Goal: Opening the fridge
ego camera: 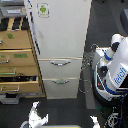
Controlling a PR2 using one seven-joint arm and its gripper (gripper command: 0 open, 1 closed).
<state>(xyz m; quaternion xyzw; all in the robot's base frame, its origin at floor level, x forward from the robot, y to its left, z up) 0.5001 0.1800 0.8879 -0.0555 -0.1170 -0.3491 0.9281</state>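
The fridge point(60, 30) stands tall and white in the middle of the exterior view. A small green-and-white sticker point(43, 10) sits near the top of its large upper door, which looks shut against the body. Below it are two drawers, each with a curved silver handle point(60, 63), and both are pushed in. At the bottom edge, a white gripper point(36, 117) shows in front of the fridge's left corner, well short of the door and touching nothing. It is too blurred to read its fingers. Another white part point(94, 120) shows at the bottom right.
A tan wooden drawer cabinet point(17, 55) stands tight against the fridge on the exterior view's left, with one low drawer pulled partly out. A white-and-blue rounded robot point(114, 67) stands close on the exterior view's right, with a thin pale cable looping beside the fridge. The floor is dark.
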